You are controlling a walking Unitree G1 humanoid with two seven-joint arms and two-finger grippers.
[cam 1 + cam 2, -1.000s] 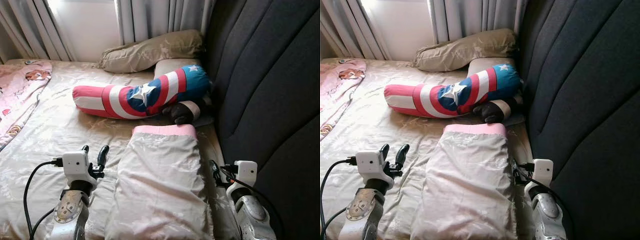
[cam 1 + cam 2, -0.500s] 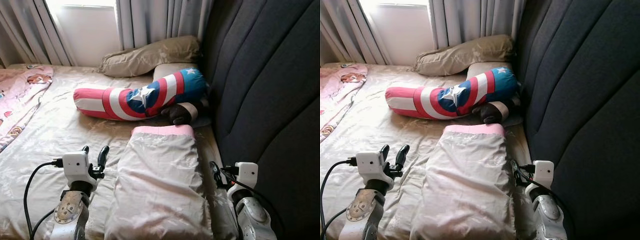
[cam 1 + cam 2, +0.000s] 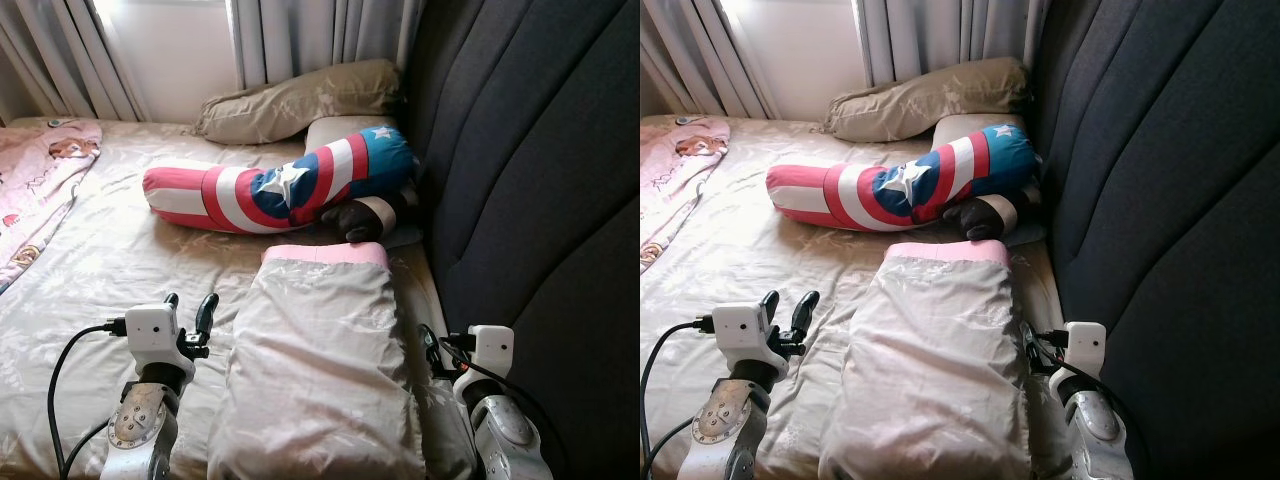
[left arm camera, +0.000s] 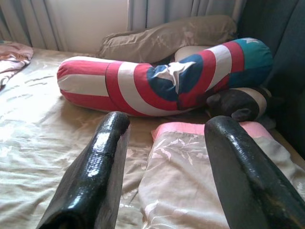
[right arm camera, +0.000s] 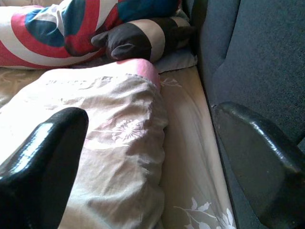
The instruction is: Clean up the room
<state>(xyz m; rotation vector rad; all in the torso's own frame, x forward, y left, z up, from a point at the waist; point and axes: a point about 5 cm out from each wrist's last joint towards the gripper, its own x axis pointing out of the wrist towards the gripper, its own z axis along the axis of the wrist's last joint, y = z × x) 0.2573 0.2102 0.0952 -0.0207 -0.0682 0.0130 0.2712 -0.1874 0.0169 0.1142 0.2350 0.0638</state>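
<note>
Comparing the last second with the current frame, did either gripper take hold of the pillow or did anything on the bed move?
Nothing was grasped or moved. The slight shift of the picture is the head camera moving. The left gripper stays open beside the pink-edged pillow, and the right gripper stays open between that pillow and the headboard. The star-striped bolster and tan pillow lie as before.

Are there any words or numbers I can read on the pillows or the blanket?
None: no words or numbers show.
The bolster pillow bears only white stars with red, white and blue rings and stripes.
The pink blanket has cartoon prints, too small to read.
The folded pillow, between the left gripper and the right gripper, has only a faint flower pattern.
</note>
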